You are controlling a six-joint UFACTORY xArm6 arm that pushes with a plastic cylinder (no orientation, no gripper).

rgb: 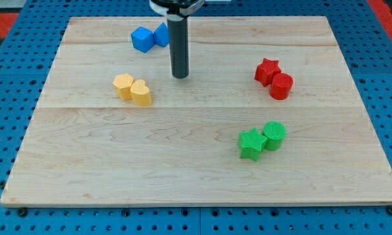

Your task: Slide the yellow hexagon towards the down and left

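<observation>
Wooden board [196, 170]: my tip [180, 76], holding nothing, stands right of yellow hexagon [123, 85], yellow heart [141, 93].

My tip [180, 76] rests on the board, rod standing upright.

Wooden board [202, 176] on a blue pegboard surface [13, 78].

- Blue cube [141, 39] touching a second blue block [162, 34], shape unclear, near the top edge, left of centre.
- My tip [180, 76]: just below the blue pair, right of the yellow pair, clear of both.
- Yellow hexagon [123, 85] touching yellow heart [141, 93], left of centre.
- Red star [267, 70] touching red cylinder [281, 85], towards the right edge.
- Green star [252, 143] touching green cylinder [273, 135], lower right.
</observation>
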